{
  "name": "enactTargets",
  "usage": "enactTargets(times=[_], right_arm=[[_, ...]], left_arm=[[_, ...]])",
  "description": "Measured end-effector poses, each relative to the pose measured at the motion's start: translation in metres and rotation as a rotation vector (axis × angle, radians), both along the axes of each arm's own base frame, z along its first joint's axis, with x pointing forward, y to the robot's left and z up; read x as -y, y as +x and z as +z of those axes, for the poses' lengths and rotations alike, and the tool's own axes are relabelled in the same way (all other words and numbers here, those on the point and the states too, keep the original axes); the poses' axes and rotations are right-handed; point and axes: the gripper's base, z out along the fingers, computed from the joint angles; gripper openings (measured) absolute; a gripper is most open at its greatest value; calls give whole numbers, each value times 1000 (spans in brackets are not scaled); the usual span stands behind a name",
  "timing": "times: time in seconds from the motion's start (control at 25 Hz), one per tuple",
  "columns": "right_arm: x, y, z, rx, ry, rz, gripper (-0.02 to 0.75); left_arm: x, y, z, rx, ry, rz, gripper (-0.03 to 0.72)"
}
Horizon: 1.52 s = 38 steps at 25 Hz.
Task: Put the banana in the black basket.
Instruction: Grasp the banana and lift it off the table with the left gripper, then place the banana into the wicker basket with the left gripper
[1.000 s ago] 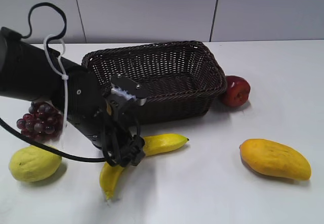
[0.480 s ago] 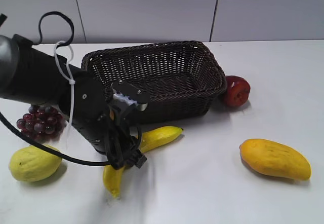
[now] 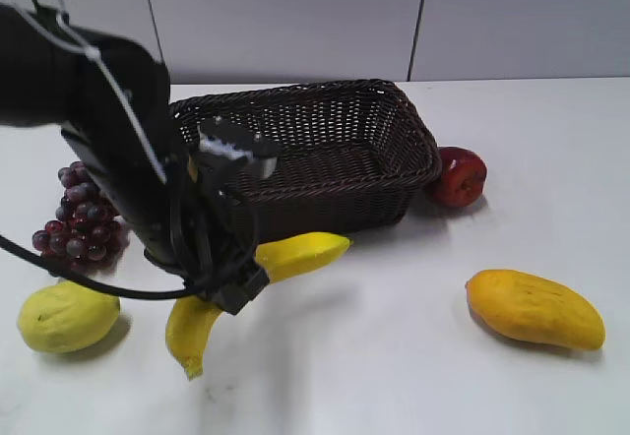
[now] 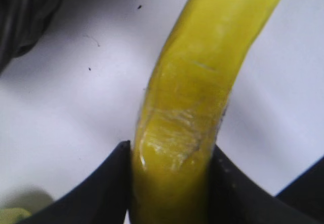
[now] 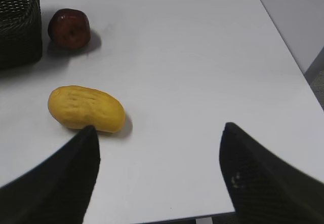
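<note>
White table (image 3: 394, 376) with black basket (image 3: 325, 150), grapes (image 3: 84, 223), lemon (image 3: 64, 317), apple (image 3: 460, 176), mango (image 3: 535, 308).

The left arm (image 3: 89, 130) slants down from ten o'clock toward the table's near left. Its left gripper (image 4: 169, 183) is clamped on the banana (image 4: 202, 82), one finger pressed to each side. The right gripper (image 5: 159, 178) hangs above the table, jaws spread wide, holding nothing.

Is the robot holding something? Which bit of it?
Yes. The left gripper holds the banana, pinched around its middle. The right gripper is open and holds nothing.
</note>
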Motion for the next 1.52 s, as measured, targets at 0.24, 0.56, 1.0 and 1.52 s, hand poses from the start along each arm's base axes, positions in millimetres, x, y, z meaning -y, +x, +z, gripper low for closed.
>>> enactTargets(times=[0.24, 0.56, 1.0, 1.52], right_arm=[[0, 0, 0, 0, 0, 0, 590], [0, 0, 0, 0, 0, 0, 590], [0, 0, 0, 0, 0, 0, 590], [0, 0, 0, 0, 0, 0, 590]], left_arm=[[10, 9, 79, 114, -110, -25, 312], [21, 50, 134, 623, -234, -66, 312], [28, 108, 60, 713, -109, -128, 312], [24, 127, -16, 559, 1, -127, 386]])
